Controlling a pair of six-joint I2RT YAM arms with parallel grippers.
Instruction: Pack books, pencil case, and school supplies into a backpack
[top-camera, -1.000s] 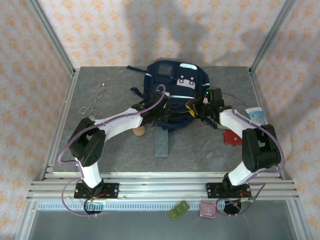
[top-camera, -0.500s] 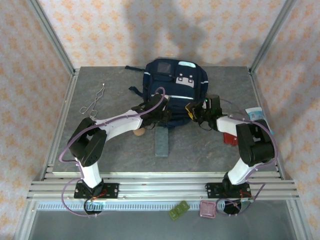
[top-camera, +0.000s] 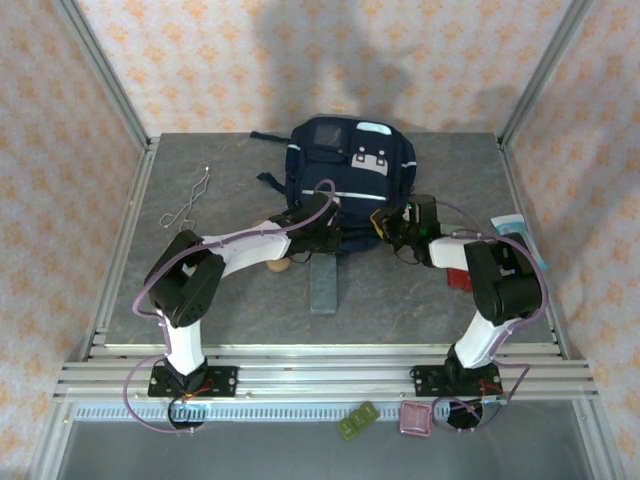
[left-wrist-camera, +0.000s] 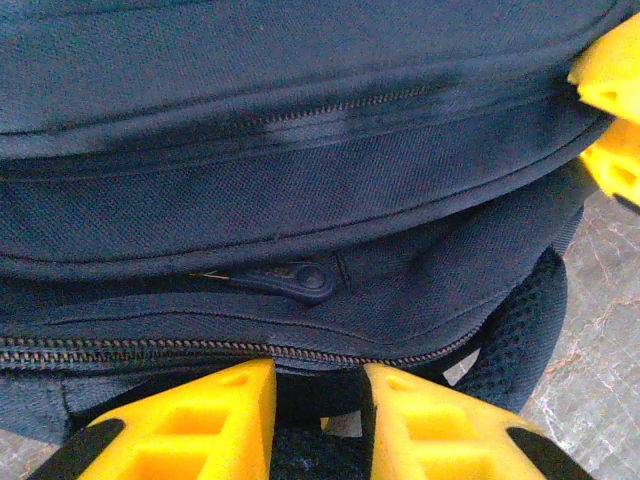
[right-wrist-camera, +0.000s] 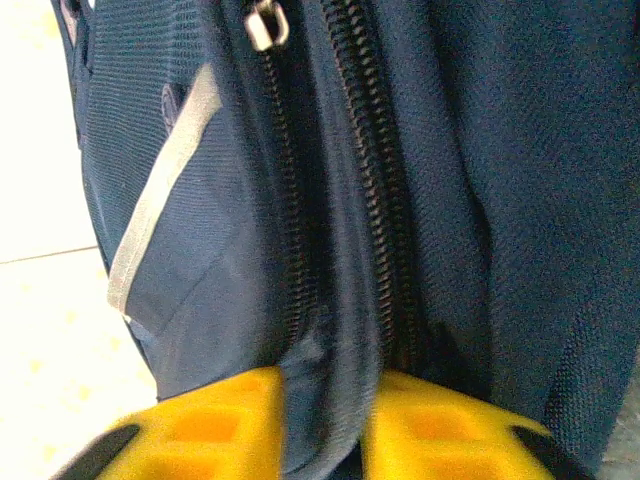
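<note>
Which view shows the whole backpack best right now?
Top external: the backpack shows whole there. Left wrist gives close-up fabric and a zip pull; right wrist, zipper teeth and a grey stripe.

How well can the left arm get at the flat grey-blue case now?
Probably yes, after letting go: the left gripper seems to pinch the backpack at its lower edge. The grey-blue case lies uncovered on the table close by, with nothing between them.
</note>
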